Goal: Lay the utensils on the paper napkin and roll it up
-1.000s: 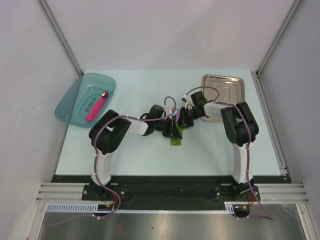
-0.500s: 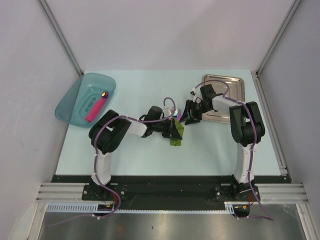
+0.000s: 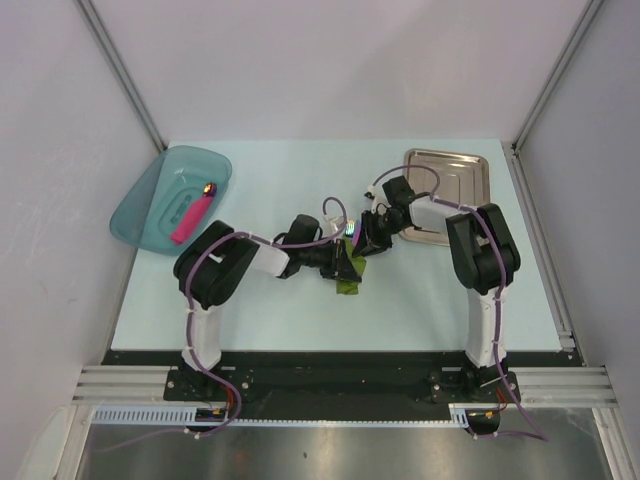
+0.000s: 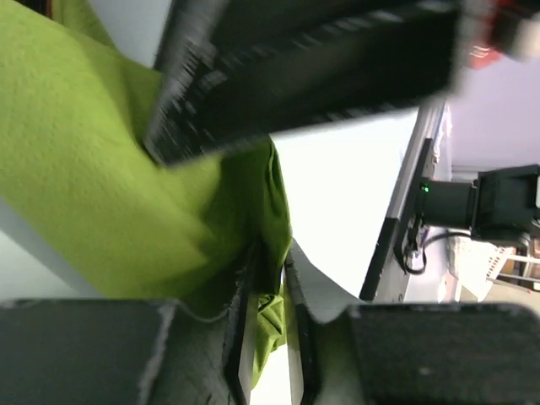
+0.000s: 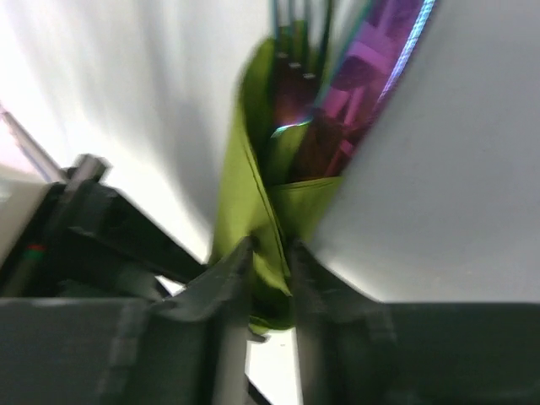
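change, left to right: the left pincer (image 3: pixel 338 264) has held its place at the paper napkin (image 3: pixel 350 282) over the last second. the right pincer (image 3: pixel 368 241) was at the bundle, backed off toward the steel tray (image 3: pixel 470 160) half a second ago, and is now in against the bundle's far end again. judged a re-grip rather than a let-go. both ends are held, so the roll can probably be tightened further.

pincer state:
- left wrist view: left pincer (image 4: pixel 266 295) closed on a fold of the paper napkin (image 4: pixel 84 186), with green paper pinched between the two fingers.
- right wrist view: right pincer (image 5: pixel 266 283) also clamped on the paper napkin (image 5: pixel 253 194), which is drawn into a narrow upright fold.

where things are: the napkin is no longer flat. it is bunched around the utensils (image 5: pixel 371 76) near the middle of the surface (image 3: pixel 270 170), between the two pincers. the utensils poke out of the top of the wrap. judgement: utensils are on and in the napkin, and rolling is partly done but loose and uneven.

counts, left to right:
- teal tub (image 3: pixel 165 195): 1, at the far left
- pink bar (image 3: pixel 188 218): 1, inside the tub, untouched
- arms: 2, pincers: 2
- paper napkin: 1
- utensils: 2 as best i can tell, one with tines and one broad purple piece. blur keeps the count from being firm.
- steel tray: 1, at the far right
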